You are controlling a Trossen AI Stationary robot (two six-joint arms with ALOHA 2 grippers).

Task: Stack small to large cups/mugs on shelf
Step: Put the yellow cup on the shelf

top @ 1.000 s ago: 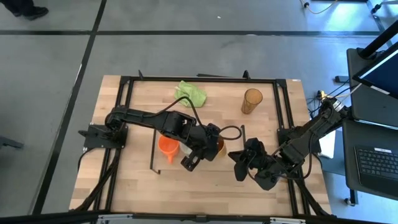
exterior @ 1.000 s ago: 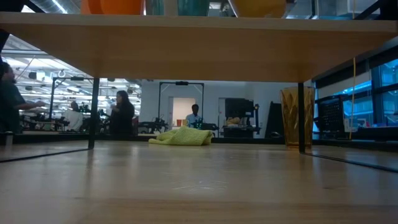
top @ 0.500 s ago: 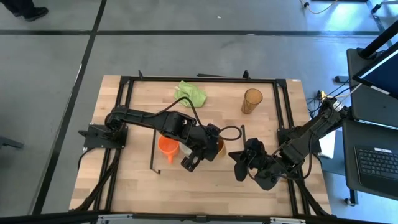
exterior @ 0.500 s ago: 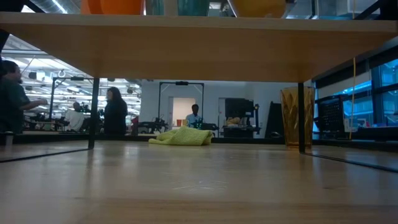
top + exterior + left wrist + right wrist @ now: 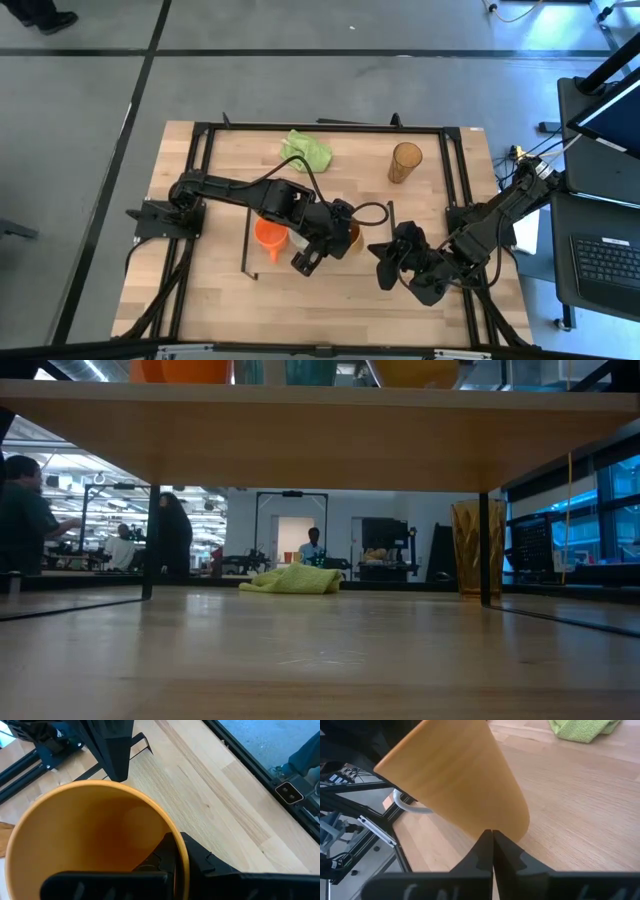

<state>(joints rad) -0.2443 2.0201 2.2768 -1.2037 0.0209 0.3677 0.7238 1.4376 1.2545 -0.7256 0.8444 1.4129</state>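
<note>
Grip on the tan-brown cup (image 5: 90, 835) is by its wall: the left gripper (image 5: 177, 852) is clamped on the rim, one finger inside the mouth and one outside. That leaves the mouth open and lets the cup be steered from above. The cup sits over the shelf (image 5: 320, 435), towards its right end, and the right wrist view shows it tilted. Whether it rests on the board cannot be told.

The left arm reaches in across the shelf from its left side. The orange mug (image 5: 268, 235) stands on the shelf beside the arm's wrist.

The right gripper (image 5: 492, 837) is up above shelf level, just off the shelf's right end. Its fingertips are pressed together on nothing, close against the cup's lower wall, and in my judgement are steadying it.

The amber tumbler (image 5: 405, 162) stands well beyond the shelf, not yet stacked.
</note>
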